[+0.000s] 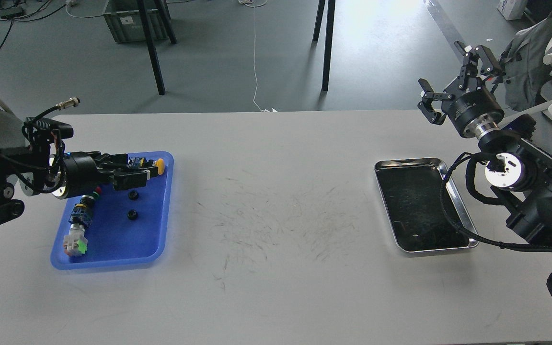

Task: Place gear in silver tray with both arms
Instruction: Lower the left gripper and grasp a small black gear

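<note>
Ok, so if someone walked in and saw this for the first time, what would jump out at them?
Probably the blue tray at the table's left, bright against the grey top, holding colourful push-button parts and two small black rings, with the left gripper reaching in over its far end. Next, the silver tray on the right, shiny-rimmed and apparently bare. Above its far side the right gripper is raised, fingers spread.
</note>
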`<state>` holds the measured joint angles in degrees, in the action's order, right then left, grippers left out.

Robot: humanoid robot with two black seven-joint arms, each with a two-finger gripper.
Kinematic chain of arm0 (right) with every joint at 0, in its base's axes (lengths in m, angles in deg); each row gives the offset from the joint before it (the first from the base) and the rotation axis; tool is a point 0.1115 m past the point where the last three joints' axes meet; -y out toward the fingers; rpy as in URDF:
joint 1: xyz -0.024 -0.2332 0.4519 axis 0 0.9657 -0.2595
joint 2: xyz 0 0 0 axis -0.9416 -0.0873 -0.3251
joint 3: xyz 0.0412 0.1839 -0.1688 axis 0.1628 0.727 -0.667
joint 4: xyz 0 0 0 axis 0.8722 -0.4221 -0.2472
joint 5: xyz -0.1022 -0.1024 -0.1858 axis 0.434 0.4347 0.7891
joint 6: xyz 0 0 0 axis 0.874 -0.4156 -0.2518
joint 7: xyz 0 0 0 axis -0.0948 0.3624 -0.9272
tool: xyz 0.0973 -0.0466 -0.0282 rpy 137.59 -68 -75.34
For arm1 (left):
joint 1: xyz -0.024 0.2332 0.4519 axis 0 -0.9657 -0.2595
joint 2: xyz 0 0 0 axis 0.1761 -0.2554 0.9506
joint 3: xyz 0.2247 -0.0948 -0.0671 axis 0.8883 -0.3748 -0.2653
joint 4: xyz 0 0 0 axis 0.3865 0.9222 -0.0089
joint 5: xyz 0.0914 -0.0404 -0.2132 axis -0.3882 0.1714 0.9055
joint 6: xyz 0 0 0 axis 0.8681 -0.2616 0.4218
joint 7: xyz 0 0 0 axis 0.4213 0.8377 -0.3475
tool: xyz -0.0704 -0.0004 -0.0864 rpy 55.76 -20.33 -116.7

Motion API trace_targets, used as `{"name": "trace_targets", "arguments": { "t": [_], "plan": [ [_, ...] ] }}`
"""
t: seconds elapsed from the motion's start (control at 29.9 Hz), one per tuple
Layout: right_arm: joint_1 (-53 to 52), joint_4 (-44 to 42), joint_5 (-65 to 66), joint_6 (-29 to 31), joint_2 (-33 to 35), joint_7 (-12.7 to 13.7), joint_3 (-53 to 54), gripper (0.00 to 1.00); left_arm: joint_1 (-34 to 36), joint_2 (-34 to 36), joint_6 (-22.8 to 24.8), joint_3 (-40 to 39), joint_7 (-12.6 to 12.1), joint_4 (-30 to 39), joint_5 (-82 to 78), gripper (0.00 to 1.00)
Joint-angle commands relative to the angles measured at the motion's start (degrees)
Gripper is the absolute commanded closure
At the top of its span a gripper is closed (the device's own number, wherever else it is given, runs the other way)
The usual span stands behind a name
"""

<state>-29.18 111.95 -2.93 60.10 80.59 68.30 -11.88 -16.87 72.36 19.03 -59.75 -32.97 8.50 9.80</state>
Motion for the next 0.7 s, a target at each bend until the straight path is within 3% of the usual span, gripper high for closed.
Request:
{"name": "trace_targets", "arguments": {
  "t": [0.0, 0.3, 0.67],
  "plan": [
    [0.16, -0.01, -0.01, -0.07, -0.01, 0.09, 0.38, 0.01, -2.07, -0.25, -0.97, -0.33, 0.00, -1.93, -3.74, 0.02],
    [0.25, -0.27, -0.18, -0.33, -0.10, 0.61, 3.01, 0.01, -6.82, -5.00, -2.64, -0.51, 0.00, -10.81, -4.54, 0.02],
    [0.77, -0.18, -0.10, -0.33, -0.10, 0.53, 3.37, 0.01, -9.11, -8.16, -4.93, -0.43, 0.00, -15.21, -4.71, 0.06]
  ]
}}
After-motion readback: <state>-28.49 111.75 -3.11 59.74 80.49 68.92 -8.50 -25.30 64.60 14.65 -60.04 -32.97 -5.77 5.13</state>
